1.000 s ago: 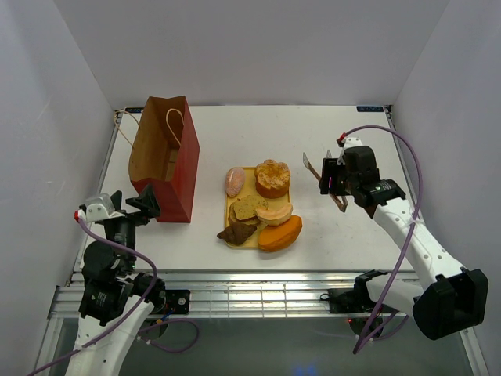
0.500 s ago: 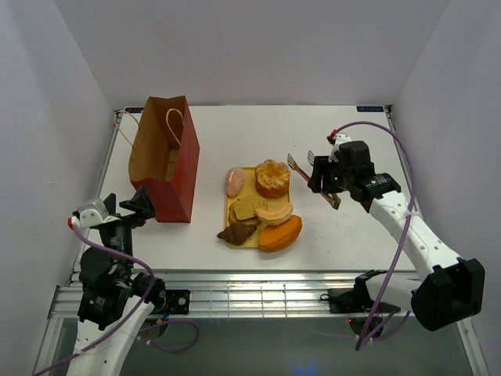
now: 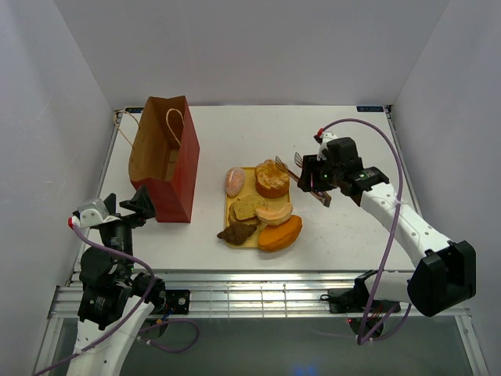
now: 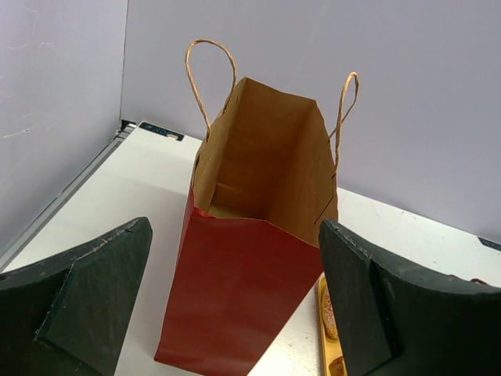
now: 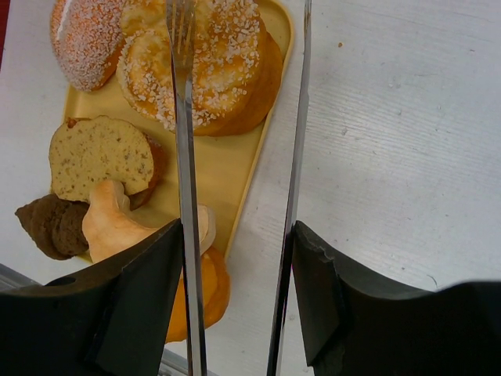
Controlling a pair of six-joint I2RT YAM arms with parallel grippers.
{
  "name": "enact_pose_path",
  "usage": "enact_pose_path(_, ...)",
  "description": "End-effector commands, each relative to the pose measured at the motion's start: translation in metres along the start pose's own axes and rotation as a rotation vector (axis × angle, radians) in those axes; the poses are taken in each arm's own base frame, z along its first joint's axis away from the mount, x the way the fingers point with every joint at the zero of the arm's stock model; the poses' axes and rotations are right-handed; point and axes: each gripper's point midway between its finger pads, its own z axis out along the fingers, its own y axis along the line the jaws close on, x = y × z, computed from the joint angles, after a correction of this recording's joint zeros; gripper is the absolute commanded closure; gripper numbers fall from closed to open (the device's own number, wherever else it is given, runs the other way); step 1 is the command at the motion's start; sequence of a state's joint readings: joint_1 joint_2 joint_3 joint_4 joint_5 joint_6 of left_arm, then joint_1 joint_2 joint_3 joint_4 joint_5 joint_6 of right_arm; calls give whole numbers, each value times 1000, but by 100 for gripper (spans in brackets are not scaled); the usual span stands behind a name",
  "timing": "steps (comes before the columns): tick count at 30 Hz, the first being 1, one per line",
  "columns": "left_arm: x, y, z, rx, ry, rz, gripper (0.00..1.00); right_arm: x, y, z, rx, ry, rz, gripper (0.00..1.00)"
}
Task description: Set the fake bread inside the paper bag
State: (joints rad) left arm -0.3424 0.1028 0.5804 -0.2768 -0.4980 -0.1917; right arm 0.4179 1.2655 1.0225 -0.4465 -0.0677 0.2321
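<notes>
The paper bag (image 3: 164,160) stands open at the left; in the left wrist view (image 4: 250,258) I look into its empty mouth. My left gripper (image 3: 141,205) is open just in front of the bag (image 4: 235,227). The fake bread lies on a yellow tray (image 3: 249,189): golden bun (image 3: 272,178), pink roll (image 3: 234,181), speckled slice (image 3: 244,208), tan roll (image 3: 274,212), croissant (image 3: 237,232), orange loaf (image 3: 280,233). My right gripper (image 3: 317,182) holds silver tongs (image 3: 291,164). In the right wrist view (image 5: 236,235) one tong arm (image 5: 182,157) lies over the bun (image 5: 200,63), the other over the table.
White walls close in the table at the back and on both sides. The tray (image 5: 219,164) has a raised rim beside the tongs. The bag's cord handles (image 4: 211,70) stick up above its mouth. A metal rail (image 3: 250,286) runs along the table's near edge.
My right gripper has moved left with the tongs, and one of their tips now reaches over the bun. My left gripper shifted slightly a second ago and has held still since.
</notes>
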Motion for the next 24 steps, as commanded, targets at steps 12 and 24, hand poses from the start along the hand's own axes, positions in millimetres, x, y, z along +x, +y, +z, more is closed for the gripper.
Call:
enact_pose_path(12,4,0,2,0,13,11,2,-14,11,9,-47,-40,16,42)
enact_pose_path(24,3,1,0,-5,5,7,2,-5,11,19,-55,2,27,50)
